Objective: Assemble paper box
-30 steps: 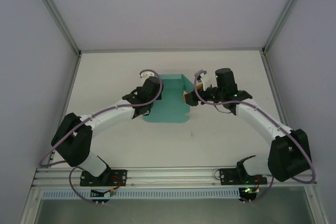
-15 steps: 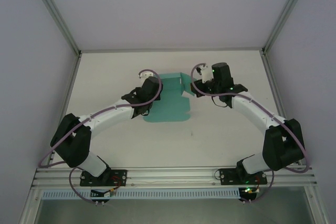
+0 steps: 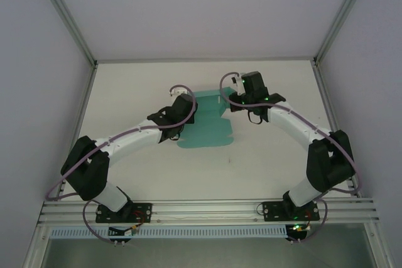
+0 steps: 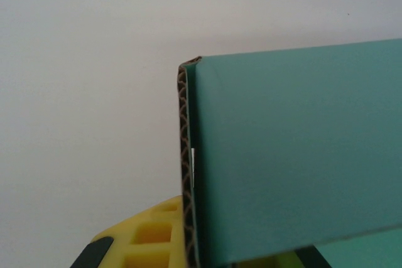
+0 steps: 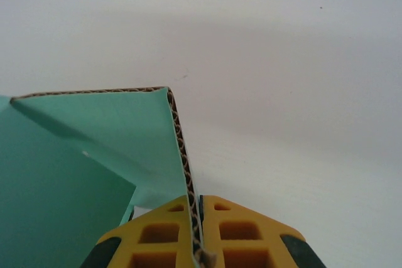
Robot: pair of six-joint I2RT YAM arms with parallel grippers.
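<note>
The teal paper box lay partly folded in the middle of the white surface, between the two arms. The right tool was pinched tight on the edge of a flap that stood up. The left tool was at the box's left side, with one yellow finger touching a raised flap. It was almost closed.
</note>
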